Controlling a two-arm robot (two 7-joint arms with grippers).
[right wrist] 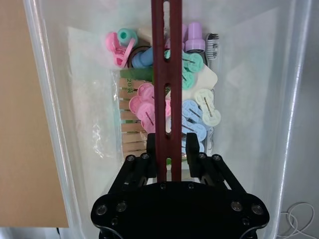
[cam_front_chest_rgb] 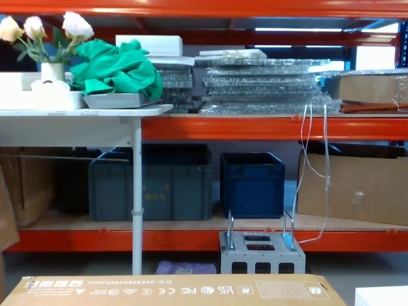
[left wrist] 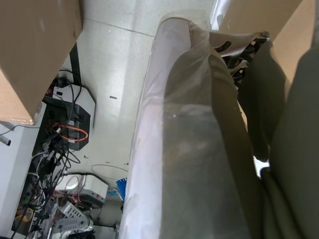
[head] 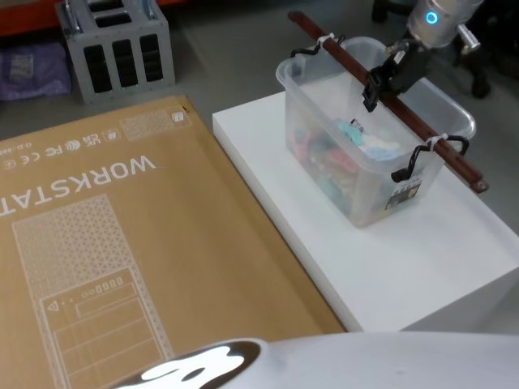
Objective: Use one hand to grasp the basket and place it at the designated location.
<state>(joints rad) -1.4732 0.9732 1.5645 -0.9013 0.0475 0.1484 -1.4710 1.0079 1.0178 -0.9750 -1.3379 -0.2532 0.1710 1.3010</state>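
Big orange shelves [cam_front_chest_rgb: 255, 127] run along the back of the room, with dark blue crates [cam_front_chest_rgb: 252, 182] on the low shelf and a green cloth [cam_front_chest_rgb: 118, 70] up on a white side table. Closer in, a white block [head: 389, 251] stands beside a long cardboard box [head: 113, 243] that lies flat.

The basket [head: 324, 81] sits on the white block, near its far end. It is a see-through tub full of small things — pink, blue and green clothes pegs [right wrist: 194, 122]. A dark red bar [head: 422, 126] is tied across its top as a handle.

The right gripper [head: 379, 81] is down on the middle of that bar. In the right wrist view its two black fingers [right wrist: 192, 144] sit one on each side of the bar, pressed close, so I think it has hold of the handle. The tub looks like it is resting on the block, so the lift and the carry are not yet done. I cannot tell where it should end up.

The left arm is parked low by the cardboard box; I cannot tell about its claw.

The cardboard box lies just beside the block — a swinging tub could bump it. The grey metal stand [head: 122, 49] on the floor is well away.
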